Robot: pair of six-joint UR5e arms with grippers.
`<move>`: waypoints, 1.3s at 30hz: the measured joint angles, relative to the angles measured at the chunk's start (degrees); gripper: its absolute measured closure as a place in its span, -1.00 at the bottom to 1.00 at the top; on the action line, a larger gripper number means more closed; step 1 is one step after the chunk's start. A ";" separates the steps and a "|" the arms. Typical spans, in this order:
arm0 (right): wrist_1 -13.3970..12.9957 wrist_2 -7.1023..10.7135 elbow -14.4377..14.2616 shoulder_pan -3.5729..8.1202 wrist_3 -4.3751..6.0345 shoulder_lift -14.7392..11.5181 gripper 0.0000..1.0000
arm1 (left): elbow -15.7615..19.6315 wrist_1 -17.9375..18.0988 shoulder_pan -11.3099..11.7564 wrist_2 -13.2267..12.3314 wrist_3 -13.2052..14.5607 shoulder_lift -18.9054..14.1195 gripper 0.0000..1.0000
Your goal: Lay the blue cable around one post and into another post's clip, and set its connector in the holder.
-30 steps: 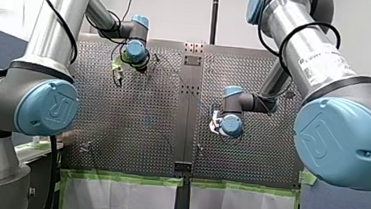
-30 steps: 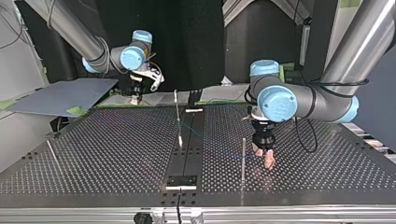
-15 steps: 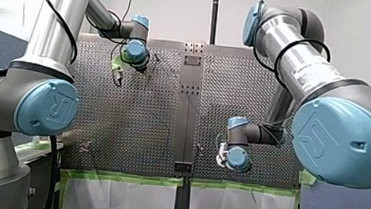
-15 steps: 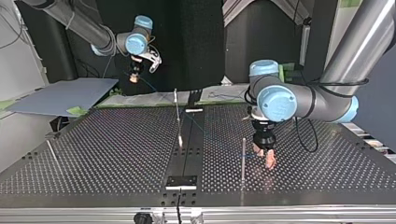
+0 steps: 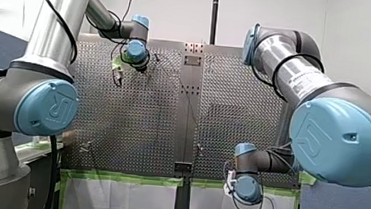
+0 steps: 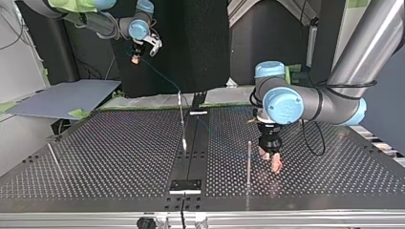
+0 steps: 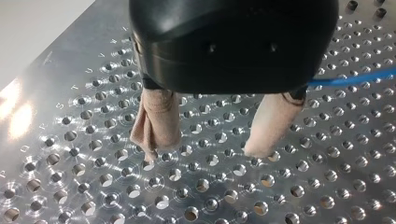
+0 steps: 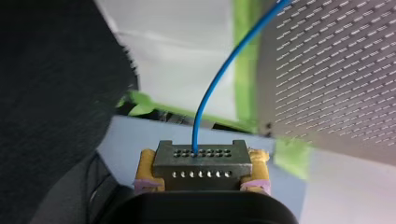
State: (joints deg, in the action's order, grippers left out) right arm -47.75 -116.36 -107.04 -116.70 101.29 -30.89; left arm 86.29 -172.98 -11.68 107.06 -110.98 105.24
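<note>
Front view. The left hand [image 5: 118, 71] hangs over the far part of the perforated desk [image 5: 137, 121]; its fingers cannot be read here. The right hand [image 5: 228, 180] sits beyond the desk's near edge, over the white sheet [image 5: 121, 199] bordered with green tape [image 5: 122, 178]. Its grip is not readable here.

Top view. The right hand [image 6: 136, 58] is raised well above and behind the desk. A small object is between its fingers, and the blue cable [image 6: 160, 76] runs down from it towards a thin post [image 6: 181, 119] on the desk's centre strip. The left hand [image 6: 273, 161] stands just above the desk with its pale pads parted. A second post [image 6: 249, 162] is just beside it. A faint blue line lies on the desk between that post and the centre strip.

Left wrist view. The left hand's two beige pads [image 7: 156, 123] are spread apart with nothing between them, their tips close over the desk holes. A stretch of blue cable [image 7: 355, 78] passes beside one finger, outside the gap.

Right wrist view. The right hand's yellow pads [image 8: 147, 170] are clamped on the grey connector [image 8: 201, 161]. The blue cable leaves the connector's top face and curves up ahead of the hand. Green tape and the desk edge lie beyond.
</note>
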 joint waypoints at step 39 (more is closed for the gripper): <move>-20.85 10.76 8.67 15.81 -3.36 20.86 1.00 | 0.56 0.68 -0.03 -0.02 -0.25 0.00 -1.00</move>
State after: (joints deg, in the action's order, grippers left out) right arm -68.60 -105.59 -98.37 -100.90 97.92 -10.03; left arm 86.85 -172.30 -11.71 107.04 -111.23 105.24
